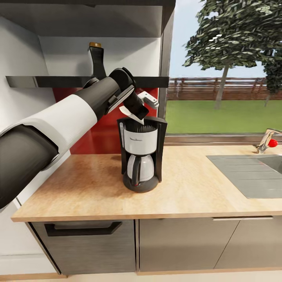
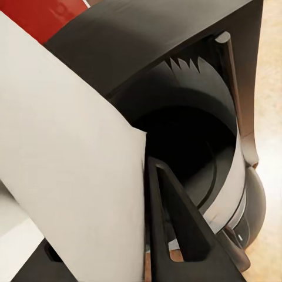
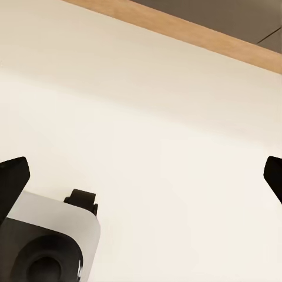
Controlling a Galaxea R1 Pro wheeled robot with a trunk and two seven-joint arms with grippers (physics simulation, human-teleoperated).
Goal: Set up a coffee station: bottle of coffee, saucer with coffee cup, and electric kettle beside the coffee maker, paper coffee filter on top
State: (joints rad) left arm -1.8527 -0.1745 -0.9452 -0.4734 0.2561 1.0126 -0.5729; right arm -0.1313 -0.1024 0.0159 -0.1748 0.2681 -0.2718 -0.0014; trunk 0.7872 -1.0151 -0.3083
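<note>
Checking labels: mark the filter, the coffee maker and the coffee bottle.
filter (image 2: 70, 158): left wrist view, flat white face.
coffee maker (image 1: 141, 141): head view, white upper body.
coffee bottle (image 1: 96, 58): head view, dark neck under the gold cap.

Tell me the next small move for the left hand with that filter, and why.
Probably lower the left hand a little further and then release. It holds the paper coffee filter right above the open top of the coffee maker, and the left wrist view shows the white paper at the edge of the dark filter basket, not yet seated inside it.
</note>
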